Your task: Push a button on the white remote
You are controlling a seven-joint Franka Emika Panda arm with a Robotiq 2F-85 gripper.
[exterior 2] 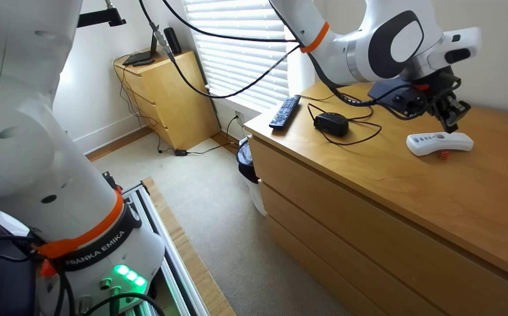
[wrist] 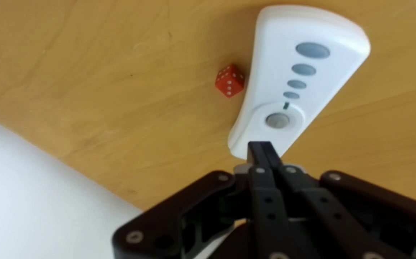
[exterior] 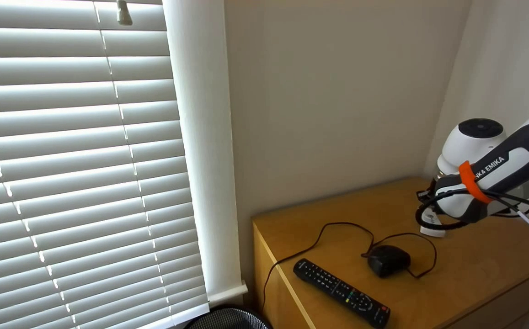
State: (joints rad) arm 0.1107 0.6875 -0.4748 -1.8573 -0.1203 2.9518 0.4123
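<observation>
The white remote lies buttons up on the wooden dresser; it shows in an exterior view and in the wrist view. In an exterior view only its near end shows below the arm. Its face has a row of oval grey buttons and a round grey button. My gripper is shut and empty, its fingertips together. They overlap the remote's narrow end near the round button in the wrist view. The gripper also shows over the remote in an exterior view; contact cannot be told.
A red die lies beside the remote's long edge. A black corded puck with looping cable and a long black remote lie on the dresser. A wall stands behind it; a mesh bin is at its end.
</observation>
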